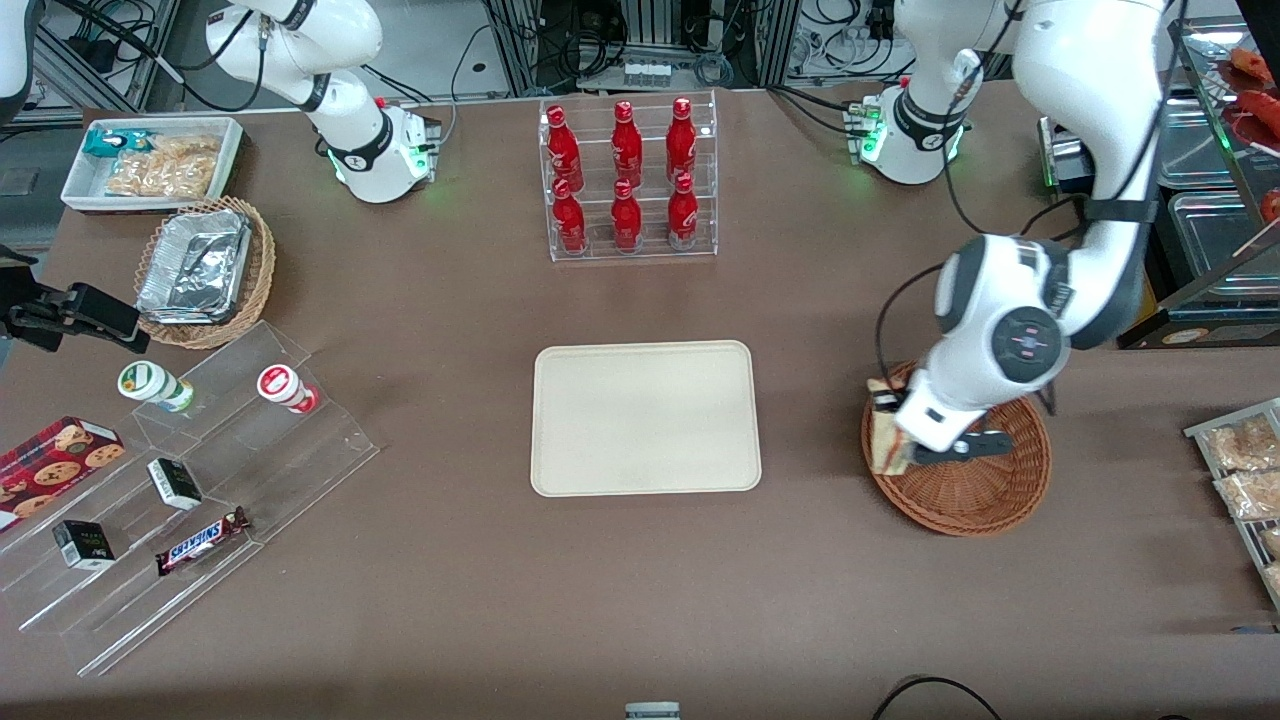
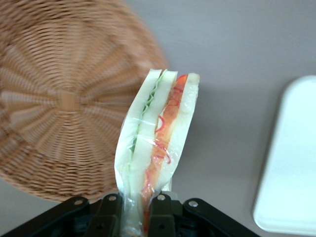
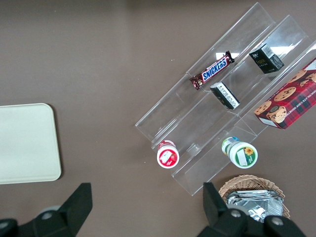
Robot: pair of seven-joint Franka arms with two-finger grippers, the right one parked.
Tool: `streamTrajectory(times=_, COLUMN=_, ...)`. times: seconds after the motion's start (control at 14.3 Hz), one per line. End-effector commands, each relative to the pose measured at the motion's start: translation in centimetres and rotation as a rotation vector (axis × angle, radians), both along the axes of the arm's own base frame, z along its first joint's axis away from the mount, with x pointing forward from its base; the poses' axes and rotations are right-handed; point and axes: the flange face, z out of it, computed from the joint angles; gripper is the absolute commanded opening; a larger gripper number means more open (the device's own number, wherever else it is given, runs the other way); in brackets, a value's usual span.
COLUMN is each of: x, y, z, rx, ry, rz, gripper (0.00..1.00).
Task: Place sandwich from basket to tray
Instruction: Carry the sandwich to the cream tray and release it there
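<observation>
My left gripper (image 1: 893, 440) is shut on the sandwich (image 1: 888, 447), a wrapped wedge of white bread with red and green filling. It holds the sandwich above the rim of the reddish-brown wicker basket (image 1: 985, 490), on the basket's side nearest the tray. In the left wrist view the sandwich (image 2: 158, 143) stands up from between the black fingers (image 2: 109, 212), with the basket (image 2: 59, 98) beside it and a corner of the tray (image 2: 291, 163) showing. The cream tray (image 1: 645, 418) lies flat and bare at the table's middle.
A clear rack of red bottles (image 1: 627, 178) stands farther from the front camera than the tray. A clear stepped stand with snacks (image 1: 190, 480), a tan basket of foil containers (image 1: 205, 270) and a white bin (image 1: 150, 162) lie toward the parked arm's end. Bagged snacks (image 1: 1245, 470) lie at the working arm's end.
</observation>
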Motion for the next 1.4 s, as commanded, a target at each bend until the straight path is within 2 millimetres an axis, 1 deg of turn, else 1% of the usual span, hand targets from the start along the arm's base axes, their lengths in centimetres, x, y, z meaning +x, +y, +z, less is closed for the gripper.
streamTrajectory(times=0.0, x=0.5, y=-5.5, z=1.0, rx=0.03, ry=0.005, rz=-0.05, gripper=0.07)
streamTrajectory(times=0.14, x=0.4, y=-10.7, z=0.6, rx=0.02, ry=0.026, rz=0.001, gripper=0.06)
streamTrajectory(times=0.28, x=-0.5, y=-16.7, z=-0.8, rx=-0.008, ry=0.046, rz=0.053, gripper=0.03)
streamTrajectory(times=0.42, x=-1.3, y=-20.9, z=-2.9, rx=0.007, ry=0.04, rz=0.113, gripper=0.03)
streamTrajectory(times=0.56, x=-2.5, y=-24.8, z=-4.5, rx=0.02, ry=0.033, rz=0.153, gripper=0.03)
streamTrajectory(times=0.63, x=-2.0, y=-26.4, z=-4.8, rx=0.006, ry=0.011, rz=0.191, gripper=0.03)
streamTrajectory(times=0.7, x=-1.6, y=-27.6, z=-5.0, rx=-0.008, ry=-0.007, rz=0.216, gripper=0.03)
streamTrajectory(times=0.84, x=-2.4, y=-30.4, z=-6.0, rx=-0.033, ry=-0.003, rz=0.236, gripper=0.03)
streamTrajectory(times=0.91, x=-2.8, y=-31.4, z=-6.5, rx=-0.049, ry=0.0, rz=0.247, gripper=0.03)
streamTrajectory(times=1.05, x=-3.8, y=-33.0, z=-7.4, rx=-0.071, ry=-0.009, rz=0.249, gripper=0.03)
streamTrajectory(times=1.19, x=-4.9, y=-34.0, z=-8.2, rx=-0.058, ry=-0.012, rz=0.221, gripper=0.06)
streamTrajectory(times=1.26, x=-4.9, y=-34.0, z=-8.5, rx=-0.057, ry=-0.011, rz=0.219, gripper=0.1)
streamTrajectory(times=1.33, x=-4.9, y=-34.0, z=-8.5, rx=-0.058, ry=-0.011, rz=0.213, gripper=0.26)
